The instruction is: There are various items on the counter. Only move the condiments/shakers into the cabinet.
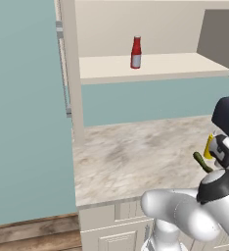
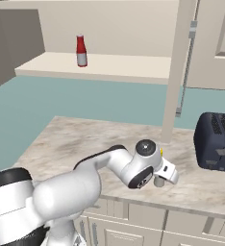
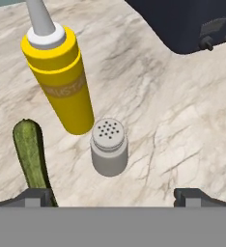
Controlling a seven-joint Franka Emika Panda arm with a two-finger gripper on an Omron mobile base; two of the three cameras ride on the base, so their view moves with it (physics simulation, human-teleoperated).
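Red bottle [image 1: 135, 52] is upright on the cabinet [image 1: 150, 66] shelf, so we read one of three condiments as done. Left on the counter [image 1: 136, 152]: grey shaker [image 3: 109, 147], yellow squeeze bottle [image 3: 62, 77] and the green vegetable [image 3: 30, 154], all clustered at the right end near the dark toaster [image 2: 216, 140]. In the hand view the shaker stands upright, centred between our fingertips, with the yellow bottle right behind it, touching or nearly so; we can't tell which. The vegetable lies flat just to one side, close to one fingertip [image 3: 35, 197]. Our gripper [image 3: 115, 198] is spread wide and holds nothing, tips apart on either side of the shaker's line and short of it. Our guess is that the shaker is the next pick: it's the nearest item and sits squarely in the gap. Pose: arm is folded low over the front edge of the counter, elbow bent out to the left in the right base view, wrist angled down and forward so the hand looks steeply onto the slab. Watch items: the vegetable sits close enough that the near finger could nudge it on the way in, and pushing too far forward could tip the yellow bottle. The vegetable stays on the counter; it's not a condiment.
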